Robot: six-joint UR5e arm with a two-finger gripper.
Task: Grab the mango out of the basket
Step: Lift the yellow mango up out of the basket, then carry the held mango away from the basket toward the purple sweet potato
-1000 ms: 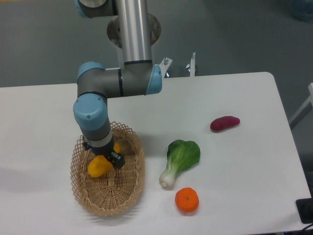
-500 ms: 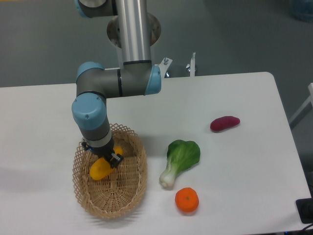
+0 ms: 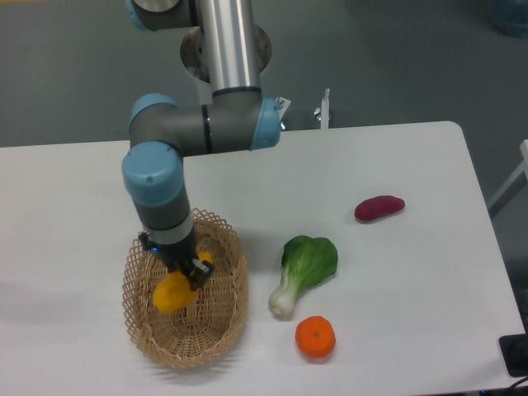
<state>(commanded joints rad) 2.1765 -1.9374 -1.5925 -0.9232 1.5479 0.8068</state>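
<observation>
Lifting step in hand: gripper (image 3: 188, 275) rising from basket (image 3: 221, 326), jaws apparently closed across mango (image 3: 172, 294), contact partly hidden. Next called for: continuing straight vertical lift, clearing lattice rim without dragging basket.

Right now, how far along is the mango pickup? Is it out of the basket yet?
Done: the gripper has started rising from the basket and looks closed around the mango. In hand: the mango sits between the fingers, but it overlaps the basket floor in this view, so I cannot tell whether it has lifted clear. Left: raising it above the lattice rim.
</observation>
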